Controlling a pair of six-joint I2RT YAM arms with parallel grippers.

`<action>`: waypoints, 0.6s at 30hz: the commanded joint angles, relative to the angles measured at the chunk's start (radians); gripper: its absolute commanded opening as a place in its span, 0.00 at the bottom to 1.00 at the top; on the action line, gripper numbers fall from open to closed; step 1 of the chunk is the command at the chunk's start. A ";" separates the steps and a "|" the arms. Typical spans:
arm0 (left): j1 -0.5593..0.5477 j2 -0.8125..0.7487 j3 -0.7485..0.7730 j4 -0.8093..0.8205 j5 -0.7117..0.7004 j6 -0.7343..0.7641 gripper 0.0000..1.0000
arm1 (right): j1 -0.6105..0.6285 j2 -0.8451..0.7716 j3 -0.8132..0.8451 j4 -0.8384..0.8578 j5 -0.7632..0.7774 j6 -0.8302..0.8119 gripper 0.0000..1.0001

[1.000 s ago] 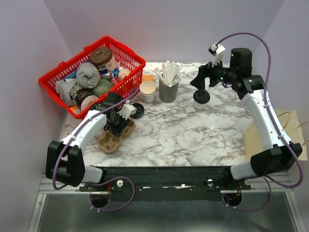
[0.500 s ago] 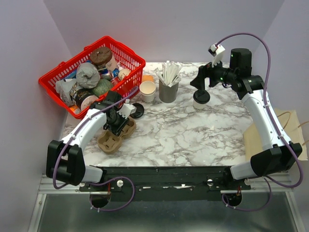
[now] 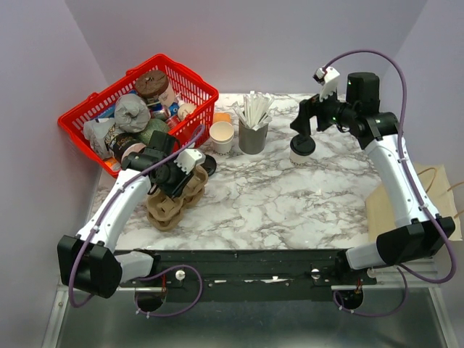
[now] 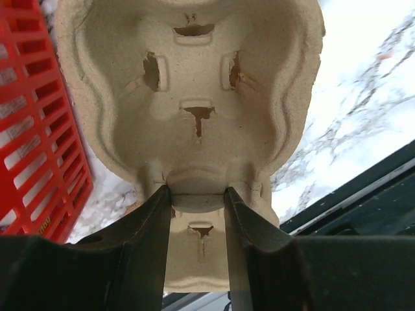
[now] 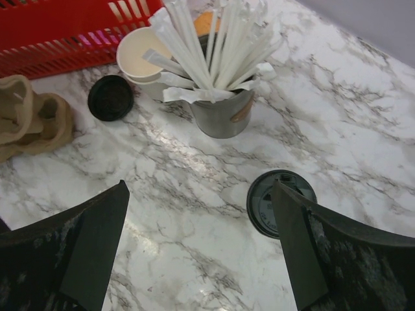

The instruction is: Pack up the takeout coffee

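Observation:
The takeout coffee (image 3: 301, 148), a small cream cup with a black lid, stands on the marble table at the back right. In the right wrist view its lid (image 5: 280, 202) shows just inside the right finger. My right gripper (image 3: 303, 123) is open and empty, above and slightly behind the cup; in its own view (image 5: 201, 249) the jaws stand wide apart. My left gripper (image 3: 176, 176) is shut on the middle ridge of a brown pulp cup carrier (image 3: 172, 199). The wrist view shows the fingers (image 4: 155, 220) pinching the carrier (image 4: 194, 97), whose wells are empty.
A red basket (image 3: 138, 109) full of packaged goods stands at the back left. A stack of cream cups (image 3: 222, 135), a grey cup of white sticks (image 3: 253, 130) and a loose black lid (image 3: 208, 165) stand in the middle back. The basket wall (image 4: 26, 129) is beside the carrier.
My left arm has risen a little with the carrier in its grip, tipping the carrier up off the table. The right gripper has shifted slightly right above the coffee.

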 commanded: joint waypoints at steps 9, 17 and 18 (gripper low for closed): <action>-0.055 0.008 0.096 0.126 0.309 -0.023 0.07 | -0.186 -0.041 0.244 -0.542 0.606 -0.251 0.82; -0.089 0.037 0.122 0.220 0.413 -0.059 0.00 | -0.453 -0.111 0.361 -0.771 0.850 -0.358 0.76; -0.093 0.043 0.124 0.220 0.431 -0.054 0.00 | -0.484 -0.125 0.377 -0.782 0.881 -0.372 0.76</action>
